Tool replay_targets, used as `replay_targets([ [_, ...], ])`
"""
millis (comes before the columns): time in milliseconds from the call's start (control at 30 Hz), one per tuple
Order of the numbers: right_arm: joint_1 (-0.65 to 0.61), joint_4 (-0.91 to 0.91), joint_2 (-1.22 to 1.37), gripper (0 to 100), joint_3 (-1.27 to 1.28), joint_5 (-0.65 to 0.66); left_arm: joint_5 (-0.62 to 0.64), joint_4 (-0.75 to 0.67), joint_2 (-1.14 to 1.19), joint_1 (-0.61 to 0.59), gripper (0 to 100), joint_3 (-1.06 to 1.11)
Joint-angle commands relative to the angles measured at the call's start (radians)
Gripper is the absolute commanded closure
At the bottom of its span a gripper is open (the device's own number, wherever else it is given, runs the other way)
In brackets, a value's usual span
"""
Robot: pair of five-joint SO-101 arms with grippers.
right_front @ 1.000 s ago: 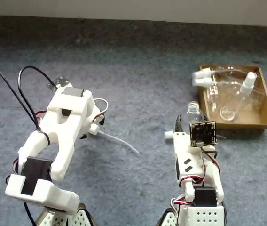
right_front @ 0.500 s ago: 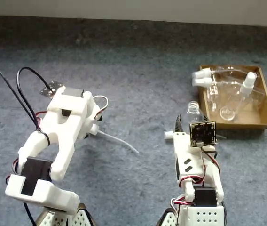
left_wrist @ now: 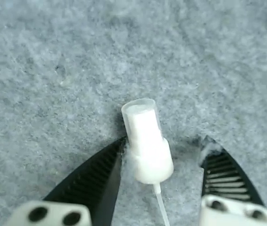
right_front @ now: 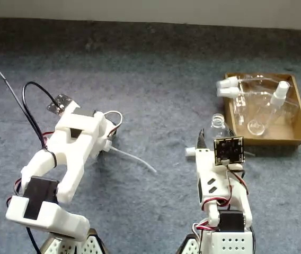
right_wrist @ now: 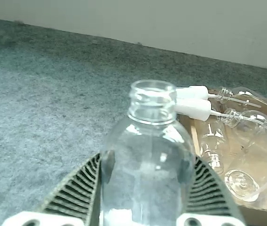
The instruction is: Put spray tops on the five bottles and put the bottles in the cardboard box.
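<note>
A white spray top (left_wrist: 145, 143) lies on the grey carpet, its thin dip tube (right_front: 134, 158) trailing away. My left gripper (left_wrist: 164, 150) stands open over it, one black finger on each side of the cap. My right gripper (right_wrist: 145, 183) is shut on a clear open-necked bottle (right_wrist: 145, 160), held upright just beside the cardboard box (right_front: 293, 138); from above the bottle's mouth (right_front: 219, 121) shows beyond the right arm. Several clear bottles with white spray tops (right_front: 228, 87) lie in the box.
The grey carpet (right_front: 156, 79) covers the whole work surface, with a pale wall along the far side. The left arm's black cables (right_front: 23, 106) loop out to the left. Open carpet lies between the two arms.
The left arm has turned and lowered slightly over the spray top. The right arm and its bottle have stayed still.
</note>
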Motion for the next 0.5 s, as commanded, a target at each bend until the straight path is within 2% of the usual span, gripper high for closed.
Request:
replay_targets([
  [0,-0.008,-0.027,-0.013,86.4,0.051,0.000,0.012,-0.015,-0.004,0.058,80,0.005],
  [200,-0.008,-0.027,-0.013,86.4,0.051,0.000,0.012,-0.021,-0.004,0.065,99,0.016],
  [467,-0.008,-0.027,-0.013,86.4,0.051,0.000,0.003,-0.018,-0.005,0.064,97,0.018],
])
